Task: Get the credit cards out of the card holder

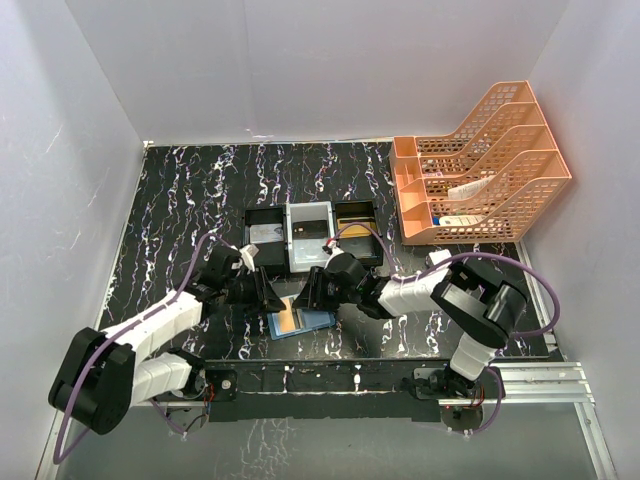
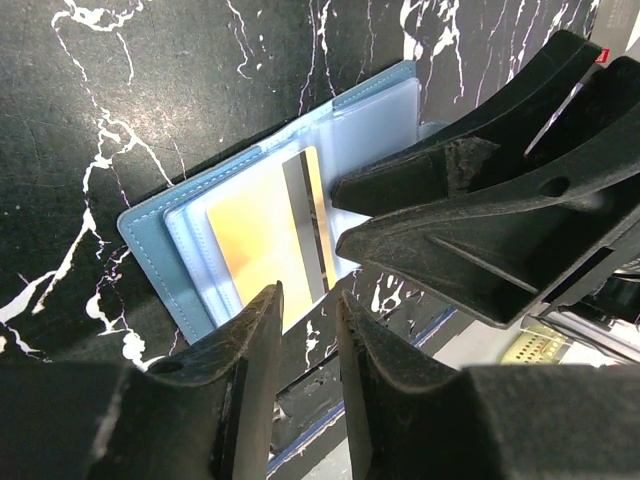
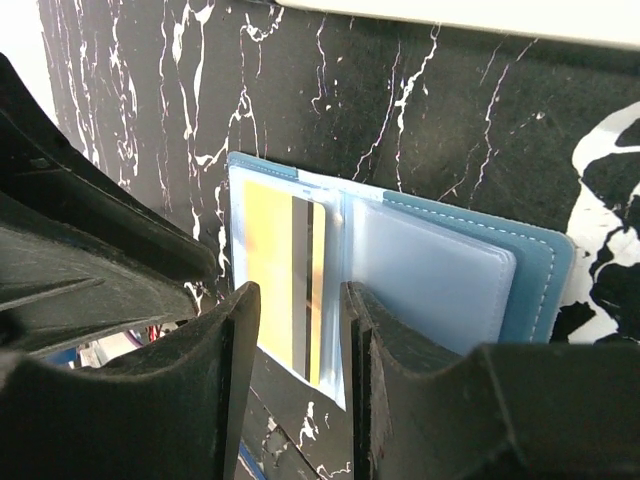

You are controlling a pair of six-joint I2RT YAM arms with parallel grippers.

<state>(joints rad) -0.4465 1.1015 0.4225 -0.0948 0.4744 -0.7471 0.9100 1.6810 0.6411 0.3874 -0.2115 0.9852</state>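
The blue card holder (image 1: pixel 318 322) (image 2: pixel 150 235) (image 3: pixel 540 270) lies open and flat on the black marbled table. A gold-tan credit card (image 1: pixel 288 320) (image 2: pixel 255 240) (image 3: pixel 268 270) with a dark stripe lies inside one of its clear pockets. My left gripper (image 1: pixel 271 299) (image 2: pixel 310 297) hovers at the card's end, open with a narrow gap that holds nothing. Facing it from the other side, my right gripper (image 1: pixel 309 299) (image 3: pixel 297 293) is open too, one finger (image 3: pixel 365 330) over the holder's middle fold. In the left wrist view the right gripper (image 2: pixel 338 215) reaches over the empty pocket.
A black-and-white three-compartment tray (image 1: pixel 312 212) stands just behind the holder. An orange mesh file rack (image 1: pixel 485 160) fills the back right. The table's front edge and a metal rail (image 1: pixel 530 375) run close below the holder.
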